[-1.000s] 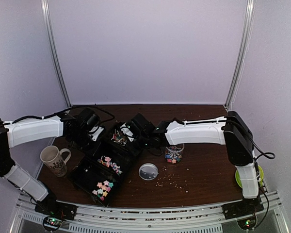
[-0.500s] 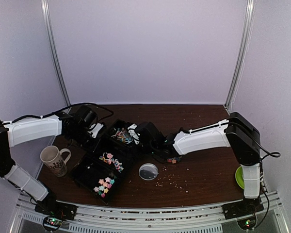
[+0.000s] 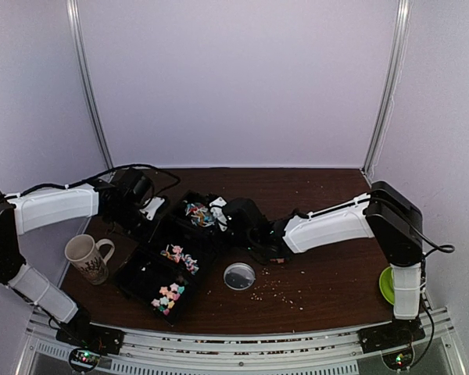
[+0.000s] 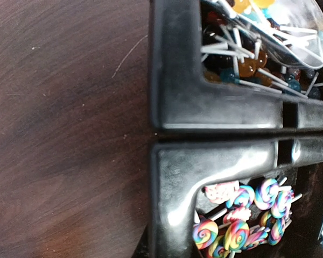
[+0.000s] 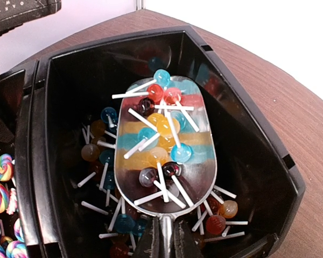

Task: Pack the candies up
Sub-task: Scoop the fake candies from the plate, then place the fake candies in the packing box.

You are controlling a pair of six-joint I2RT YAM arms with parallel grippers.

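The candies lie in a black compartment tray point(image 3: 137, 275): star-shaped sweets point(image 3: 166, 297) at the near end, swirl lollipops point(image 4: 237, 234) in the middle, and small ball lollipops on white sticks point(image 5: 99, 156) at the far end. My right gripper point(image 5: 166, 242) is shut on the handle of a clear scoop point(image 5: 161, 145). The scoop holds several ball lollipops and sits low in the far compartment. In the top view the right gripper point(image 3: 223, 212) is over that compartment. My left gripper point(image 3: 150, 209) is at the tray's far-left rim point(image 4: 204, 107). One finger shows against the outer wall.
A round lid point(image 3: 239, 275) lies just right of the tray. A candy jar point(image 3: 277, 254) is mostly hidden behind my right arm. A mug point(image 3: 86, 256) stands at the left. A green dish point(image 3: 386, 285) sits at the right edge. Pale crumbs point(image 3: 277, 291) dot the table.
My right arm has shifted slightly right, keeping the gripper over the far compartment and covering more of the jar. The left gripper and tray shifted slightly.
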